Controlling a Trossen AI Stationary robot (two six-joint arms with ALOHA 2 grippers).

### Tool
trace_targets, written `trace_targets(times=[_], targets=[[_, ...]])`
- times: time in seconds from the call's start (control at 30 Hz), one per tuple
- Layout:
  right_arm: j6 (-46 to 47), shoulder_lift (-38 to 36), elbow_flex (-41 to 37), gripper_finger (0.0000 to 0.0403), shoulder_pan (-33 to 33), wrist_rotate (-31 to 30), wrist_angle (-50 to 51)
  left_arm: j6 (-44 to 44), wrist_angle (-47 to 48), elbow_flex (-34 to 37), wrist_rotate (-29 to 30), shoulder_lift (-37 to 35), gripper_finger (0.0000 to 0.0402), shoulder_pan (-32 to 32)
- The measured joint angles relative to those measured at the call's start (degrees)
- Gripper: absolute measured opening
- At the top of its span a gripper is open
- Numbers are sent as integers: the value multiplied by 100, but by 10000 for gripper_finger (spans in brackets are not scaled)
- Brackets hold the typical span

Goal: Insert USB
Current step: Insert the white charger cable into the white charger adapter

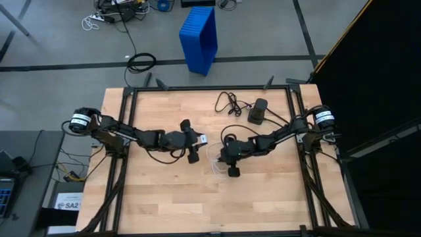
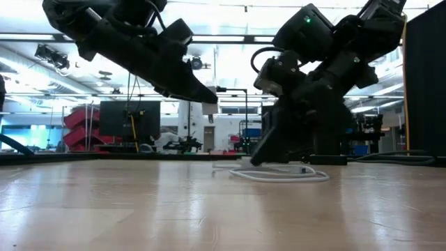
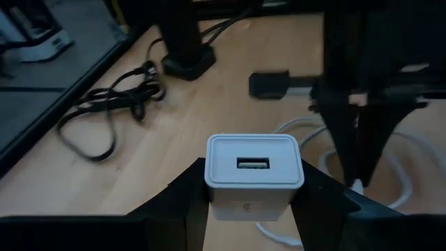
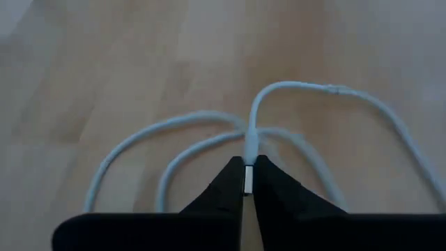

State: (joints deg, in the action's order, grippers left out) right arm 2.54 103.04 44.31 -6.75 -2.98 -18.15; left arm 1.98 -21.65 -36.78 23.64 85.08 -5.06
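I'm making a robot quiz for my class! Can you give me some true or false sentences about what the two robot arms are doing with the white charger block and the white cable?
1. The left gripper holds a white charger block. True.
2. The charger block's USB slot already has a plug in it. False: the slot is empty.
3. The right gripper pinches the plug end of the white USB cable. True.
4. The white cable hangs high in the air. False: its loops lie on the wooden table.
5. The black adapter box is in the left gripper. False: it sits on the table, near the far edge.
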Motion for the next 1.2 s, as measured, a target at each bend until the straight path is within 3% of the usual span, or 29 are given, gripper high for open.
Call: trace_targets(times=[0.2,0.4,0.7,1.0,1.2], targets=[[351,-2,2,1,312,-164,418,298,1046,-258,542,0,143,0],[489,-7,4,7,449,163,489,276,1116,-355,570,0,143,-67],[451,-112,160,100,591,-94,-96,-54,1117,-358,629,0,143,-239],[424,-146,694,185,680,-379,-962,-394,1059,-358,1589,164,143,-321],[534,-129,837,222,706,-1417,-984,-831,628,-400,1927,454,143,-321]])
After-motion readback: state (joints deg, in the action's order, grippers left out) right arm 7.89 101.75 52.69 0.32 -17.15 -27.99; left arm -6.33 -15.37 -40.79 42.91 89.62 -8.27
